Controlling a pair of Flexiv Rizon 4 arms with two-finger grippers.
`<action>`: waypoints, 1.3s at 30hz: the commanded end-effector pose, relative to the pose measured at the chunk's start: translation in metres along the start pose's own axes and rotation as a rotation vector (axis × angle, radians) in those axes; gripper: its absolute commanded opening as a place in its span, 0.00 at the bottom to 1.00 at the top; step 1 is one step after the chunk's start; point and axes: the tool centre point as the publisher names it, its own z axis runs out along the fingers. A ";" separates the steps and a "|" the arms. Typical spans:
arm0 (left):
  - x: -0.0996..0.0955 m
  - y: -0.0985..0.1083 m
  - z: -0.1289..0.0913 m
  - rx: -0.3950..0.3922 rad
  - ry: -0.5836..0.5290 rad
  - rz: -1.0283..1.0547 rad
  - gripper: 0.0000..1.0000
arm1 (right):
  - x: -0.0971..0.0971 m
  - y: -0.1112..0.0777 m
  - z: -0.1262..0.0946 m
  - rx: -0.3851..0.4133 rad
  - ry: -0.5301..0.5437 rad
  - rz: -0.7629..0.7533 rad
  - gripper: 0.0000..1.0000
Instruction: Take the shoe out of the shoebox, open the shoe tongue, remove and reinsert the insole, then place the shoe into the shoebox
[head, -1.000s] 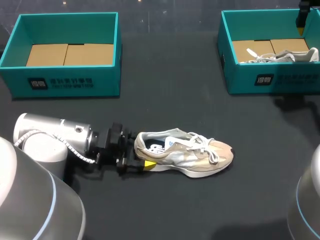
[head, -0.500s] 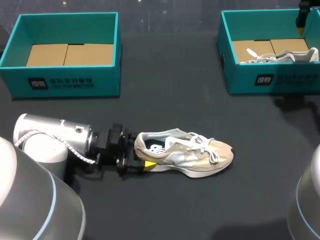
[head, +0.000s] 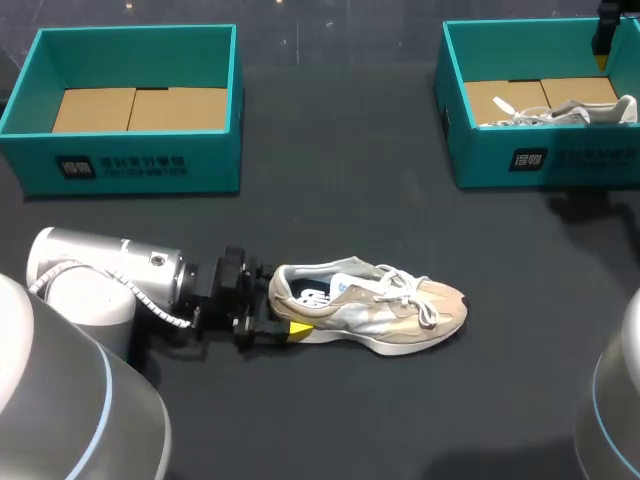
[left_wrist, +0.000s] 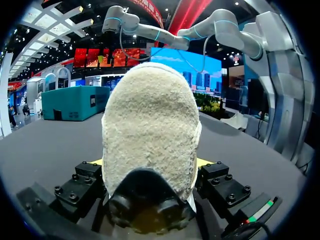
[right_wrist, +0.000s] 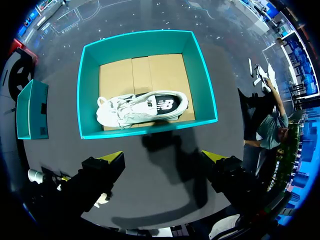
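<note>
Dark table (head: 340, 200): teal box (head: 130, 165) behind-left of beige laced shoe (head: 375, 310), second box (head: 545, 160) behind-right. Left gripper (head: 285, 316) clamps heel (left_wrist: 150, 130); right gripper (right_wrist: 162, 156) wide, empty.

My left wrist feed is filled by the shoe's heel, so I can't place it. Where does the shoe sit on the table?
Observer: The shoe stands on its sole in front of both boxes, toe toward the right arm's side, with the left gripper at its heel.
Operator: Is the left shoebox free?
Observer: Yes, the left shoebox shows only its cardboard floor.
Operator: And the right one?
Observer: The right shoebox holds a second shoe, a white one.
</note>
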 end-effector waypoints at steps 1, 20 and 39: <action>0.003 0.001 0.003 -0.003 -0.002 0.000 0.00 | 0.011 -0.007 -0.002 -0.015 0.004 0.002 1.00; 0.003 0.001 0.003 -0.003 -0.002 0.000 0.00 | 0.159 -0.155 -0.037 -0.122 0.002 0.075 1.00; 0.003 0.001 0.003 -0.003 -0.002 0.000 0.00 | 0.316 -0.270 -0.025 -0.095 -0.066 0.141 1.00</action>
